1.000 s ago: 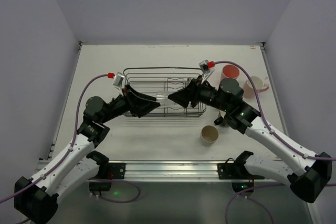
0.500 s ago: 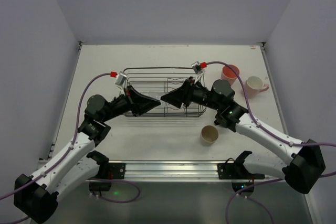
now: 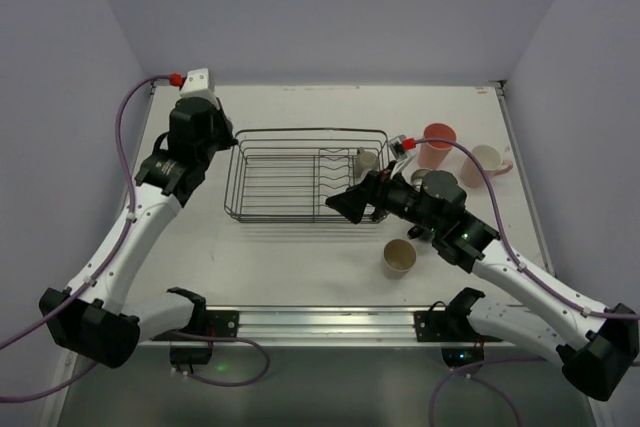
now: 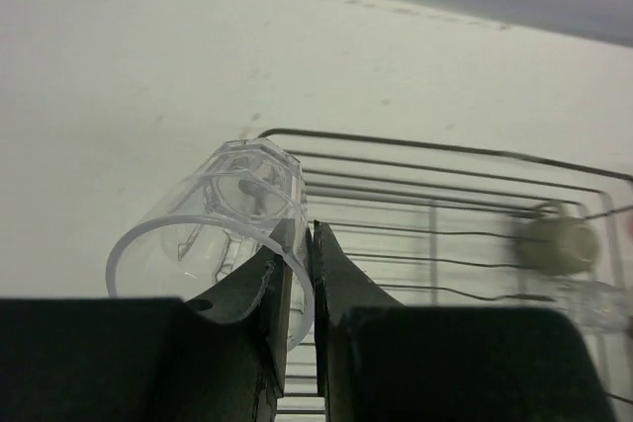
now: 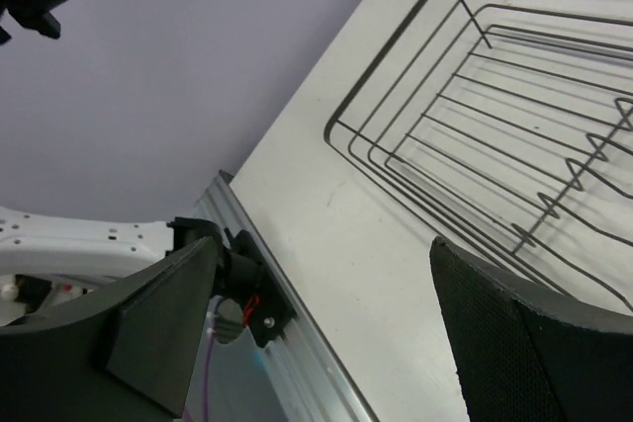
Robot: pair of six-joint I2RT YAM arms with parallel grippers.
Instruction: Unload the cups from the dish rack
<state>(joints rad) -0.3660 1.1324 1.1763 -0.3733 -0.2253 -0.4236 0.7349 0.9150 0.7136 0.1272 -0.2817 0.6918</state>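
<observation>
My left gripper (image 4: 309,229) is shut on the rim of the clear glass (image 4: 232,195), one finger inside it and one outside. It holds the glass tilted above the table, left of the dish rack (image 3: 310,131). A small grey-olive cup (image 3: 367,159) sits in the rack's far right corner and shows blurred in the left wrist view (image 4: 559,242). My right gripper (image 3: 340,205) hangs open and empty over the rack's near right edge (image 5: 514,116). On the table right of the rack are a coral-pink tumbler (image 3: 437,144), a pale pink mug (image 3: 488,159) and a tan cup (image 3: 398,258).
The aluminium rail (image 3: 320,322) with the arm bases runs along the near table edge. Grey walls close in the left, back and right sides. The left arm's purple cable (image 3: 130,117) loops beside the left wall.
Both grippers met at the glass above the rack. The left one shut on it and carried it out to the left. The right one opened and drew back toward the rack's near right.
</observation>
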